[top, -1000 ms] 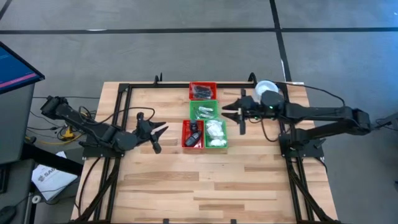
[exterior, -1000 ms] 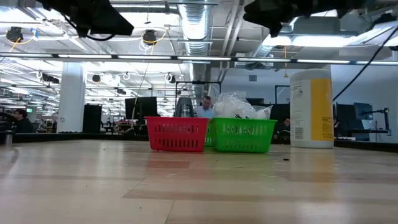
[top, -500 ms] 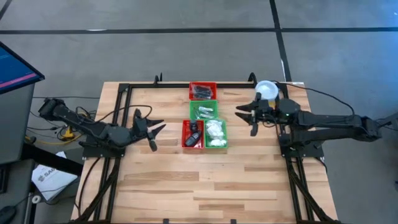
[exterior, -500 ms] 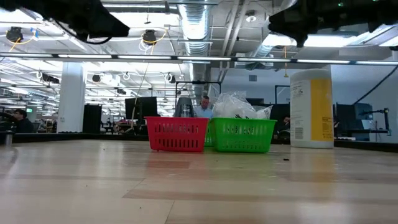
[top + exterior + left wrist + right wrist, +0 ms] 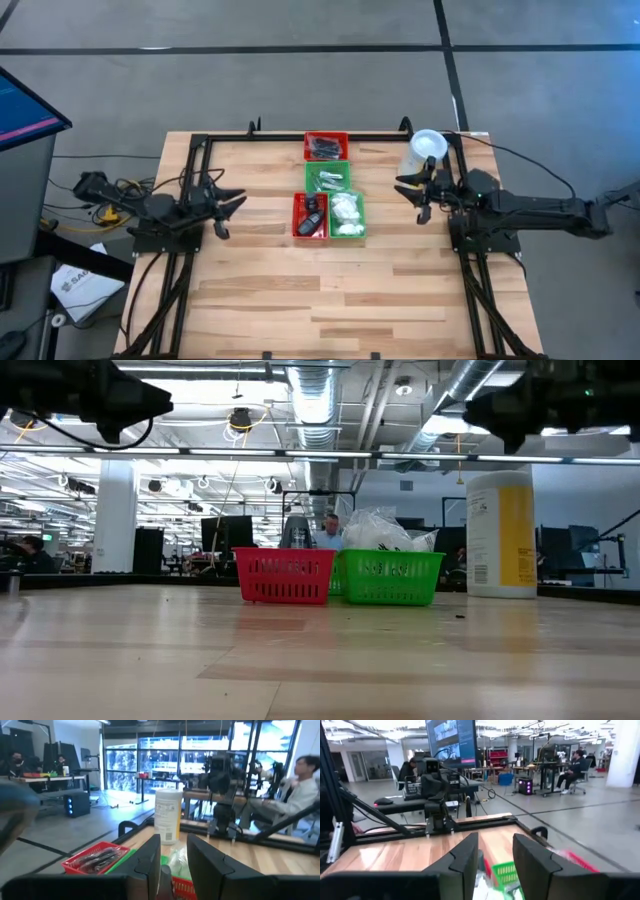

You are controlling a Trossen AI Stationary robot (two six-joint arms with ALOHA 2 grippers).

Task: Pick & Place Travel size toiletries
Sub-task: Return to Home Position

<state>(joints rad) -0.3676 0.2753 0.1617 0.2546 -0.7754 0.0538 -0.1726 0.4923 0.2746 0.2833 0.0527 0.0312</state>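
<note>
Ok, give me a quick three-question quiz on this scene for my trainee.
1. True or false: the left gripper and the right gripper are both open and empty.
2. How many bins stand on the table? A) two B) four C) six
3. Fill in: the white lumps lie in a ____ bin.
Key: 1 true; 2 B; 3 green.
</note>
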